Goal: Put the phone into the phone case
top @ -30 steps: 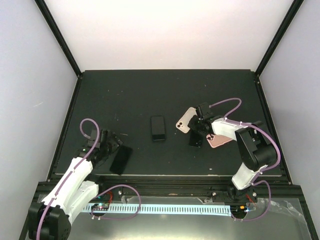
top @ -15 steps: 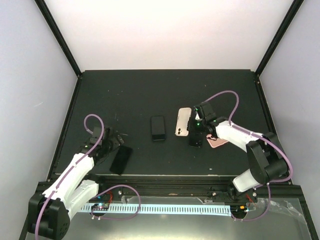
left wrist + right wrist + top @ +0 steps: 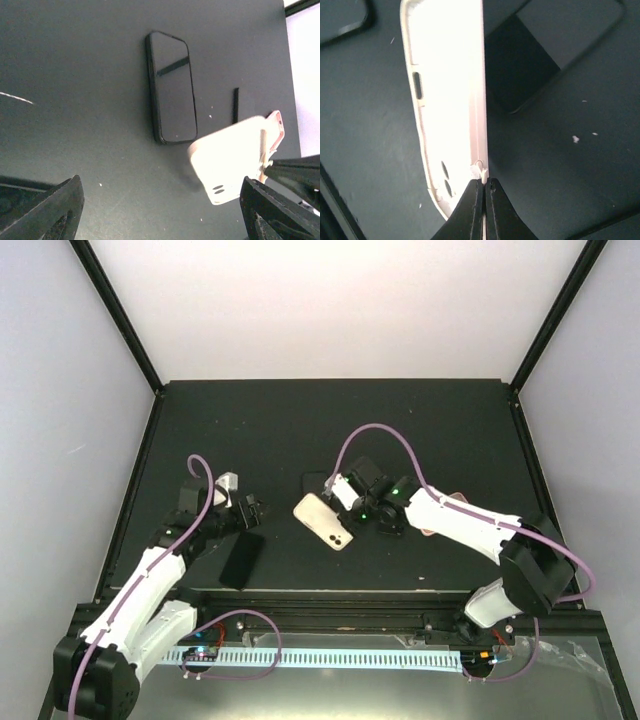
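Observation:
My right gripper [image 3: 350,508] is shut on the edge of a pale pink phone case [image 3: 322,521] and holds it above the table, left of centre. The right wrist view shows the case [image 3: 447,90] edge-on, pinched between the closed fingers [image 3: 470,210]. A black phone [image 3: 314,481] lies flat just behind the case, partly hidden by the arm; it shows whole in the left wrist view [image 3: 172,100], with the case [image 3: 235,160] beside it. My left gripper [image 3: 245,508] is open and empty, above the table to the left of the case.
A second black phone [image 3: 242,558] lies near the front edge by the left arm. A second pink case [image 3: 445,518] and a small black object [image 3: 392,522] lie under the right arm. Black frame rails border the table.
My right gripper has carried the pink case leftward, to just in front of the middle black phone. My left gripper has risen and moved right, away from the front black phone.

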`<control>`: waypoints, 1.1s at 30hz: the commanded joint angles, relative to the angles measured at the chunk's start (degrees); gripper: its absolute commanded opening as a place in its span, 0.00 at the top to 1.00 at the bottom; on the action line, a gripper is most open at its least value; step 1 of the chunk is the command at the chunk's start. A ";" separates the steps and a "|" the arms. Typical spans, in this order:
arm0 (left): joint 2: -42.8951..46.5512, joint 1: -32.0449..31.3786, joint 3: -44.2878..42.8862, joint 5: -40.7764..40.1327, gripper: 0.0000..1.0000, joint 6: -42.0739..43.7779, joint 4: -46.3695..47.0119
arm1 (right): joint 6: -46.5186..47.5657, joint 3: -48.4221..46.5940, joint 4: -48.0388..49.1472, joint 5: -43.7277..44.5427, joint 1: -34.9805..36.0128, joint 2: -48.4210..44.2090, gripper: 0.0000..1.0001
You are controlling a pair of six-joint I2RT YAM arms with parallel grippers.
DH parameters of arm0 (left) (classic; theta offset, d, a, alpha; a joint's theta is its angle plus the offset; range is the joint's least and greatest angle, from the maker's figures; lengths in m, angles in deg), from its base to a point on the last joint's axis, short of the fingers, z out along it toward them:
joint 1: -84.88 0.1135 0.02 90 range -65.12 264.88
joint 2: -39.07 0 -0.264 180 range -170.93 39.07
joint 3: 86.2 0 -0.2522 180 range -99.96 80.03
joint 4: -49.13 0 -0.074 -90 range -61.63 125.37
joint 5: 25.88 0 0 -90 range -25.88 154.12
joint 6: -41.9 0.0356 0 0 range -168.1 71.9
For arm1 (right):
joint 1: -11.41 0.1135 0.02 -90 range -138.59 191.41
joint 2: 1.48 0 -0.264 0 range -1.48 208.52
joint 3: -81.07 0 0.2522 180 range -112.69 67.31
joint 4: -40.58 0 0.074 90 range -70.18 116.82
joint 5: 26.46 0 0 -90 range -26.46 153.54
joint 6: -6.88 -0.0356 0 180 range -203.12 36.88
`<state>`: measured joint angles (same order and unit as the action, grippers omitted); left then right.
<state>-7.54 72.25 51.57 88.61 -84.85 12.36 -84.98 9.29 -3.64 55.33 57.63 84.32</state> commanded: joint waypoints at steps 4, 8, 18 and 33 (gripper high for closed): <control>-2.90 -0.30 0.30 4.81 0.14 -0.65 2.24 | 22.78 -4.50 -11.97 1.78 5.44 3.27 0.99; -4.54 -0.30 1.27 5.52 0.16 -1.75 3.78 | 32.28 -5.08 -13.56 2.10 8.68 5.02 0.99; -9.11 -0.45 2.72 10.53 0.19 -2.02 8.53 | 27.55 -7.89 -6.90 11.17 10.01 6.84 0.65; -12.07 -1.00 3.08 8.50 0.19 -2.10 12.60 | -25.94 1.13 1.91 5.28 11.86 1.27 0.61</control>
<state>-19.12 71.62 54.36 97.92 -86.84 21.11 -94.56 7.06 -5.38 64.88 67.83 88.50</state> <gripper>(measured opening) 0.804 0.389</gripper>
